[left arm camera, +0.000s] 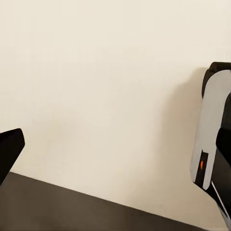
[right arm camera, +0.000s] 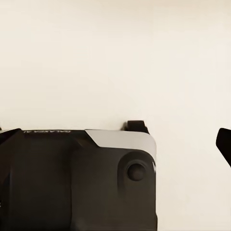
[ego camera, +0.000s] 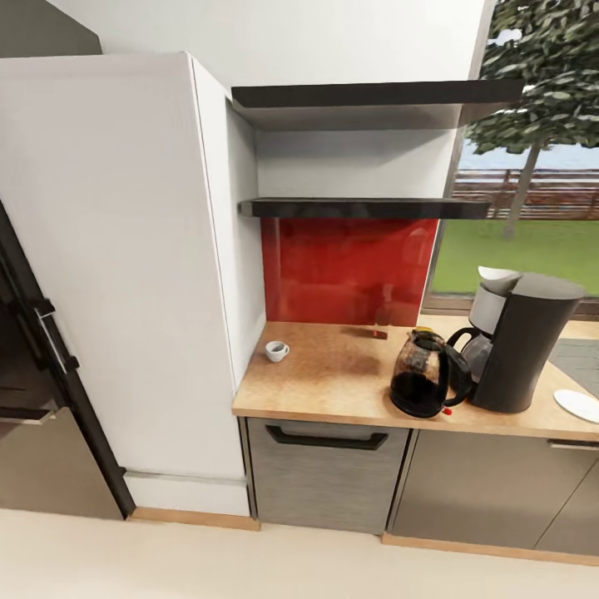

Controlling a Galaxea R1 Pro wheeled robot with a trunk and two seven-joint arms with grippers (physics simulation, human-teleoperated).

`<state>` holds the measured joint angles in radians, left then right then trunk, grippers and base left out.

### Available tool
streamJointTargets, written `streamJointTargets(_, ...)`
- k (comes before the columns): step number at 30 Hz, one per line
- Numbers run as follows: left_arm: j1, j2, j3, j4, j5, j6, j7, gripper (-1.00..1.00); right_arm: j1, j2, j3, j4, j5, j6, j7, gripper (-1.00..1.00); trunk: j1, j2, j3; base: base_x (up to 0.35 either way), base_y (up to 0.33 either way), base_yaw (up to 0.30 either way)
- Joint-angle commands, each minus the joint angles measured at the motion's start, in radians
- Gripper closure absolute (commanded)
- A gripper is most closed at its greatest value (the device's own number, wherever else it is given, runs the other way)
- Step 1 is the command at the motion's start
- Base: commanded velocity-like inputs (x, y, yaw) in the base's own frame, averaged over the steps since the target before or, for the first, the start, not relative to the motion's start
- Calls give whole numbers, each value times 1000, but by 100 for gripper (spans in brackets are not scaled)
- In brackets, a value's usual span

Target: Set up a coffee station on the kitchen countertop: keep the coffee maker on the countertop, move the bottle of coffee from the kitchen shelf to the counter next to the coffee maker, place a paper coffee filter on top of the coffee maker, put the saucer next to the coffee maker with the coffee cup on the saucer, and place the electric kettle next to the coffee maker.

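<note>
In the head view the kitchen countertop [ego camera: 333, 378] carries the coffee cup [ego camera: 276, 350] at its left end, well apart from the rest. The electric kettle [ego camera: 420, 374] stands right beside the coffee maker [ego camera: 520, 341]. A pale paper coffee filter [ego camera: 497, 273] rests on top of the coffee maker. The saucer [ego camera: 578, 405] lies near the front edge to its right, bare. A small faint jar, possibly the bottle of coffee [ego camera: 382, 321], stands against the red backsplash. The kitchen shelf [ego camera: 358, 208] is seen edge-on. My left gripper [left arm camera: 115, 159] and right gripper [right arm camera: 115, 137] hang open over the floor, holding nothing.
A tall white cabinet [ego camera: 125, 249] walls off the counter's left end, with a black appliance [ego camera: 33, 358] beyond it. A second dark shelf [ego camera: 374, 93] hangs higher. A steel-fronted drawer [ego camera: 329, 474] sits below the counter. My own base [right arm camera: 77, 178] shows beneath the right wrist.
</note>
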<state>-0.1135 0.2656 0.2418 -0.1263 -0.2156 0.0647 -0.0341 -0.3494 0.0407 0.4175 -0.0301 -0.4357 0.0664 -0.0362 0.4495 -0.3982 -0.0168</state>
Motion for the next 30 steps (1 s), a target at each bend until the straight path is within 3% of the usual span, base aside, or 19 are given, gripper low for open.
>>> streamJointTargets(1,1,-1,8,-2,-10,6,-3,-100,0,0,8,-2,-9,5,-4,-100,1,-2,-2,0,3,-10)
streamJointTargets(12,2,-3,10,-6,-8,-5,4,-100,0,5,7,-31,-10,4,-6,-100,1,-2,-2,0,1,-2)
streamJointTargets(14,2,-5,10,-6,-8,-7,5,-100,0,5,7,-111,-7,5,-7,-100,1,-2,-2,0,0,0)
streamJointTargets(15,2,-5,13,-6,-8,-14,5,-100,0,6,7,-222,-4,5,-9,-100,1,-2,-2,0,0,0)
streamJointTargets(17,2,-1,19,-6,-3,-29,6,-100,0,6,7,-318,-3,7,-10,-100,1,-2,-2,0,0,0)
streamJointTargets(24,2,2,23,-4,2,-53,17,-100,0,7,7,-577,-3,9,-11,-100,1,-2,-2,0,0,0)
streamJointTargets(30,2,1,22,-3,4,-58,20,-100,0,6,4,-853,-3,15,-13,-100,1,-2,-2,0,0,0)
